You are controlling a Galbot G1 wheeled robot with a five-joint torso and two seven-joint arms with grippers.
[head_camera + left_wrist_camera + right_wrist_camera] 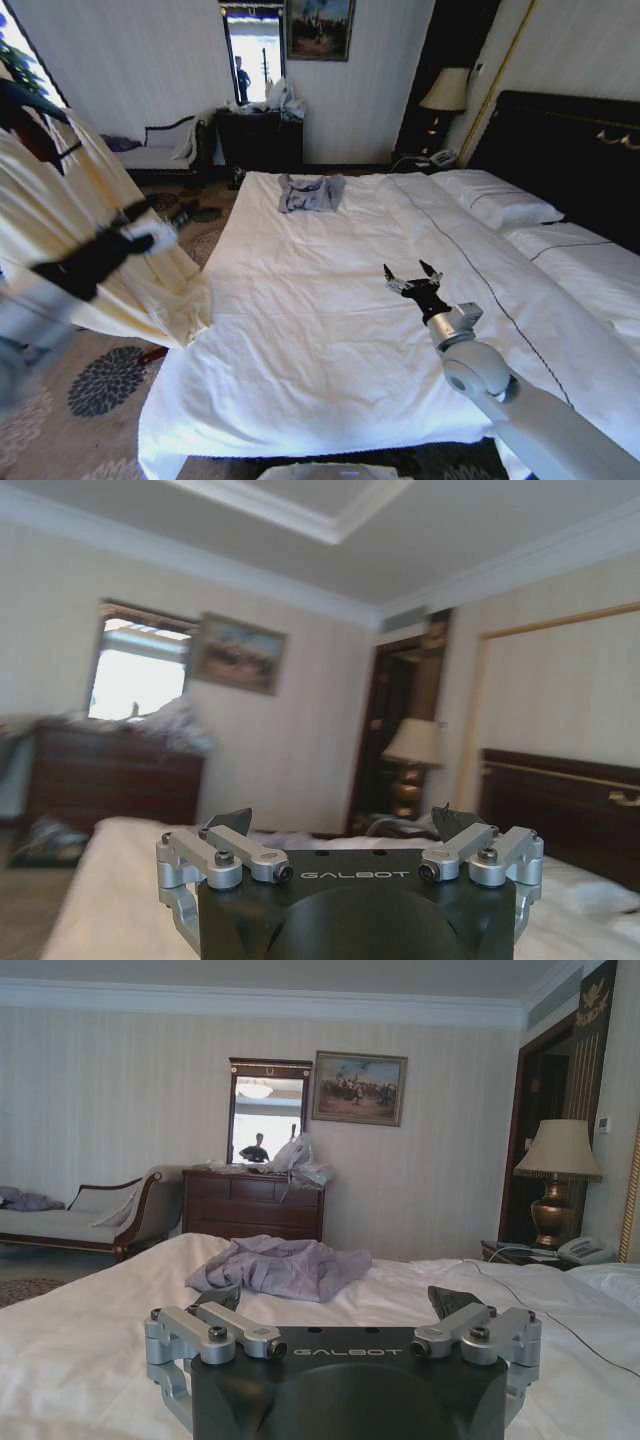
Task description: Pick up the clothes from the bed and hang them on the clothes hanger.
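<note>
The clothes, a large cream shirt, hang at the far left beside the bed, draped down to its corner. A dark piece at the shirt's top looks like the clothes hanger; its hook is out of view. My left gripper is in front of the hanging shirt, blurred. The left wrist view shows my left gripper open and holding nothing. My right gripper hovers open over the middle of the white duvet, and the right wrist view shows my right gripper with nothing between its fingers.
A small grey-blue garment lies at the bed's far end. White pillows and a black headboard are on the right. A dark dresser, a chaise and a lamp stand by the far wall. Patterned carpet lies left of the bed.
</note>
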